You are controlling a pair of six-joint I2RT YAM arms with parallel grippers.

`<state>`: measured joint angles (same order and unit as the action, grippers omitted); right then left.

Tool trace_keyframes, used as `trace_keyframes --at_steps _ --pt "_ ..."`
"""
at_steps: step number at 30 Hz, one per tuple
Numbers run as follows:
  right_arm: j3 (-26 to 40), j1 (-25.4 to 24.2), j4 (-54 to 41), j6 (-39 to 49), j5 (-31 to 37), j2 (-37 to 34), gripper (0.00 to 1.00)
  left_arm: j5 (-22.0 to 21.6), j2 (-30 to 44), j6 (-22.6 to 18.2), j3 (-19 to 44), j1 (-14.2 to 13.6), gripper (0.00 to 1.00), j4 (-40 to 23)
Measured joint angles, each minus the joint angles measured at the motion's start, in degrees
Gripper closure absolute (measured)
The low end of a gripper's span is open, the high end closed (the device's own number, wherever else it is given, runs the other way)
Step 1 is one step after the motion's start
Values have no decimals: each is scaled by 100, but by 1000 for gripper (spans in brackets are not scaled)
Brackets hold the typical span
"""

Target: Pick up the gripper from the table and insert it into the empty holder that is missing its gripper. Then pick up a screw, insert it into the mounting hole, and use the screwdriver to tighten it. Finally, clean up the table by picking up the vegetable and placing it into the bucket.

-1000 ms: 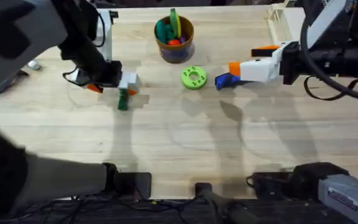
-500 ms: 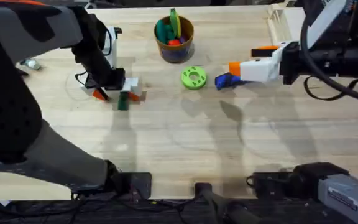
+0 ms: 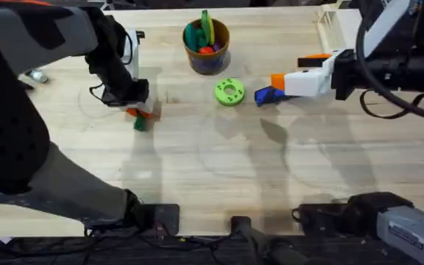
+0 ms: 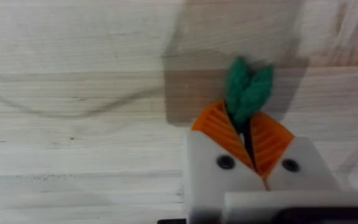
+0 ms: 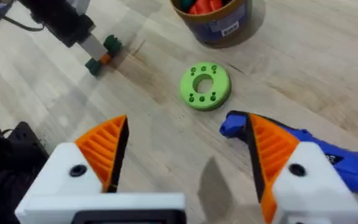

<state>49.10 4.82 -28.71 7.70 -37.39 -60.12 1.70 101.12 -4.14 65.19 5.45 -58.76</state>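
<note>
Closing around the vegetable point(image 4: 247, 92), the left gripper point(image 4: 251, 138) now has its two orange pads pressed together on the dark-green toy, whose leafy end sticks out past the fingertips in the left wrist view. A second ago the white mounts showed spread to either side of the toy on the table; half a second ago they were narrowing; now, from overhead, the left gripper point(image 3: 140, 112) is a tight cluster with the vegetable point(image 3: 140, 124) poking out just below it. The toy appears still at table level, so I judge the grasp made but the lift not yet begun.

That puts the work in its last stage, the clean-up. The bucket point(image 3: 207, 55) stands well apart from the toy, farther back on the table toward the middle, already holding several coloured toys, so the carry would have to come in over its rim.

The right gripper point(image 5: 185, 155) has not moved across these moments. Its fingers stand wide apart, one orange pad hovering over the blue screwdriver point(image 5: 303, 144) without clamping it. The bright green disc point(image 3: 230, 92) lies between bucket and screwdriver, clear of a direct path.
</note>
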Motion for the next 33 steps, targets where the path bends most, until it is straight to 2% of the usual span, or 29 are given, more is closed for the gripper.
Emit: trace_keyframes --at_steps 2,14,18,22,26,30,33 --pt "0 0 -1 0 0 1 9 0 7 8 2 1 986 29" --pt "0 0 0 0 0 1 10 44 8 6 93 6 984 -2" --pt "0 0 0 0 0 1 10 215 -175 8 471 6 984 -38" --pt "0 0 0 0 0 2 9 421 -679 8 1104 -43 984 -59" --pt "0 0 0 0 0 0 10 492 -1151 8 1797 -354 984 113" --pt "0 0 0 0 0 1 9 550 -1274 8 2425 -950 984 320" --pt "0 0 -1 0 0 1 9 588 -1252 8 2612 -1367 984 518"
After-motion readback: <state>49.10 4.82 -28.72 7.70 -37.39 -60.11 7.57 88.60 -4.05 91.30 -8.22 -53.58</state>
